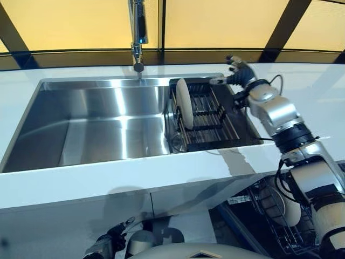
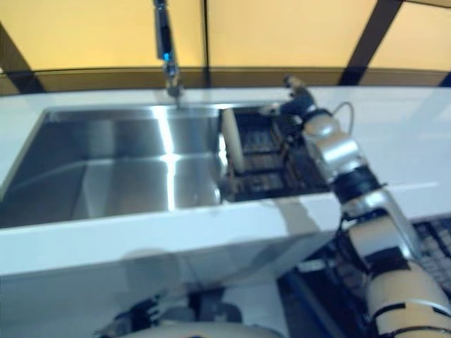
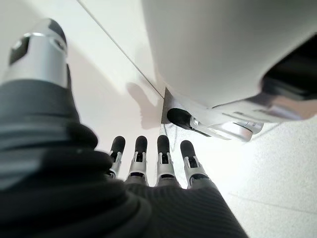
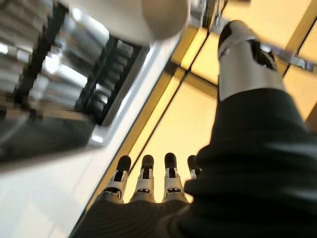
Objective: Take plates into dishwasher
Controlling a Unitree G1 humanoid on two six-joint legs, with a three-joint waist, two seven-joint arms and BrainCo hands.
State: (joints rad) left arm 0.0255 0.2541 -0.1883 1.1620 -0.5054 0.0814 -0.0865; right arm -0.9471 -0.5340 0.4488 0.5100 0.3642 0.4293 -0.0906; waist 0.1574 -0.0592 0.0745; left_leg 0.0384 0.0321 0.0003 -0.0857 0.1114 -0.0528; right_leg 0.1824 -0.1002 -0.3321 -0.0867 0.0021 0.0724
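Still early: one plate point(image 1: 184, 103) stands upright in the sink's point(image 1: 97, 132) right-side rack point(image 1: 207, 116). Right hand point(image 1: 235, 72) hovers just beyond the rack's far right, fingers relaxed, empty. Another plate point(image 1: 288, 208) already sits in the dishwasher basket point(image 1: 269, 229) lower right. Left hand point(image 3: 148, 163) idle low, fingers straight.

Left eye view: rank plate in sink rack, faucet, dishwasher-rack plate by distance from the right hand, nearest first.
From the right hand, over the sink's far right corner:
1. Plate, upright in the sink rack, to its left.
2. Faucet, farther left.
3. Plate in the dishwasher rack, below the counter.
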